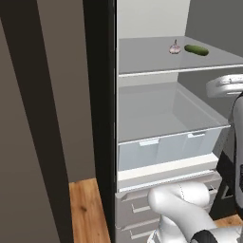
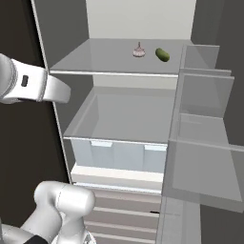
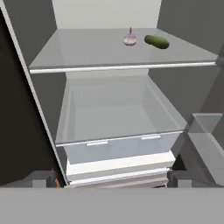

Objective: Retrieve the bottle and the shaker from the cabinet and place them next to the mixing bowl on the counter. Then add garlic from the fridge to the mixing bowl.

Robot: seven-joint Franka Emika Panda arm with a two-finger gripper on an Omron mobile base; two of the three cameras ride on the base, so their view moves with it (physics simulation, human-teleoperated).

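The fridge point(image 1: 142, 59) point(image 2: 95, 59) point(image 3: 83, 50) stands open in front of me, with pale grey shelves inside. A pinkish-white garlic point(image 1: 174, 48) point(image 2: 138, 51) point(image 3: 130, 39) bulb sits upright toward the back of the upper shelf. My gripper point(image 3: 111, 179) is open and empty, well short of the fridge and higher than the garlic's shelf, and its dark fingertips point(image 3: 43, 178) stand wide apart at the bottom of the hand view. The bottle, the shaker, the cabinet, the mixing bowl and the counter are out of view.
A green cucumber point(image 1: 196, 50) point(image 2: 162, 54) point(image 3: 156, 41) lies just right of the garlic. Below the shelf is an empty clear drawer point(image 1: 161, 147) point(image 2: 119, 152) point(image 3: 118, 146). The open door's clear bins point(image 2: 200, 143) stand at the right. A dark panel point(image 1: 99, 95) borders the left.
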